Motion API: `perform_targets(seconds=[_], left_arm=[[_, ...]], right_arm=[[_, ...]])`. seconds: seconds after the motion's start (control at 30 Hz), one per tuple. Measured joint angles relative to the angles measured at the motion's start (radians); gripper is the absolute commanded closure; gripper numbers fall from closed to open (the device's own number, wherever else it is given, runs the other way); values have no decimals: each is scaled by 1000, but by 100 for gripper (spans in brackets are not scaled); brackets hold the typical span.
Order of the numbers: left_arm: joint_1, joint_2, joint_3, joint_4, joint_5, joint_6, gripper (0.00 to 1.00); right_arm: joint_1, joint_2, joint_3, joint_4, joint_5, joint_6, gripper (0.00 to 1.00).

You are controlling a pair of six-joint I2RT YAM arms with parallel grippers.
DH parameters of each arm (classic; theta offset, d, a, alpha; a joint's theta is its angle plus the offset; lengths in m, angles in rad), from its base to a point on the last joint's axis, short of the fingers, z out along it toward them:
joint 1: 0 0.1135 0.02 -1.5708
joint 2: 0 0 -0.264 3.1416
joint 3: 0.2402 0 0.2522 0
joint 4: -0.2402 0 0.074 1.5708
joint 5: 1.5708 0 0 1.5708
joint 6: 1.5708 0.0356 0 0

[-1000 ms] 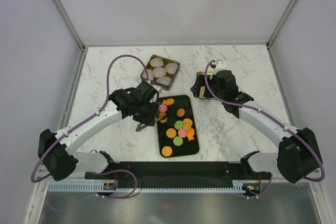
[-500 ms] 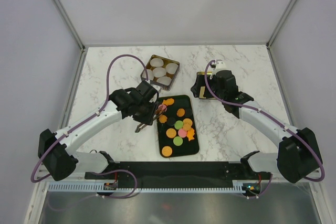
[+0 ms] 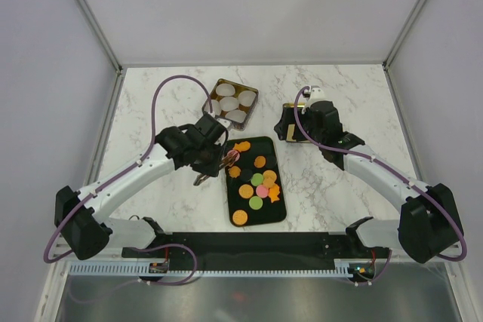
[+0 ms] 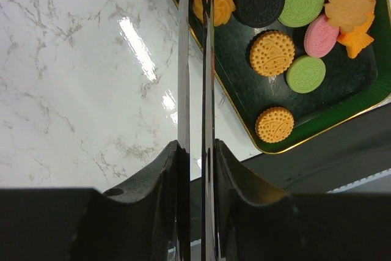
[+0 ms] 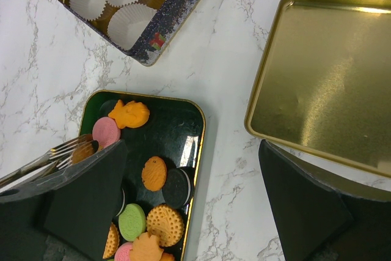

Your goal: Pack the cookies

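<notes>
Gripping a pair of metal tongs [image 4: 183,59], the left gripper [image 4: 195,151] has its jaws clenched on the handles, and the two thin blades run almost parallel with only a narrow slit between them. In the top view this gripper [image 3: 205,152] sits just left of the dark tray [image 3: 270,213], with the tongs [image 3: 220,164] reaching to the tray's far left corner. From the right wrist, the forked tips [image 5: 64,150] lie at an orange cookie [image 5: 84,151] by the tray's left rim, beside a pink one [image 5: 105,131]; I cannot tell whether the cookie is actually pinched. The cookies [image 3: 256,179] all lie on the tray: orange, pink, green and dark ones, mostly round, with a few irregular orange shapes, bunched in the middle and one orange piece alone near the front edge. The tin [image 3: 234,101], lined with white paper cups [image 5: 131,22], stands on the marble table [image 3: 151,103] just beyond the tray, and no cookie shows in it. The right gripper [image 5: 195,194] hangs with its jaws spread wide and nothing between them, above the gap between the tray and the gold lid [image 5: 330,108], which lies inside-up to the tray's right.
</notes>
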Motion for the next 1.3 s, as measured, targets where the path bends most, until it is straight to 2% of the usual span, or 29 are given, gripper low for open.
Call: perform_targets(seconds=[0.33,0.5,0.73,1.0,1.3], left_arm=[[0,1,101,-9,-52,3,74],[29,44,199,-21,-89,11,74],[148,174,373,27,-100,21,74],[307,394,480,175,-73,24,76],[347,624,601,257,-71,25,76]], right_arm=[[0,0,0,-6,0,0,2],[0,-1,0,-14,1,0,2],[0,-1,0,-16,1,0,3],[0,-3,0,-16,0,0,3],[0,-16,0,-18,0,0,3]])
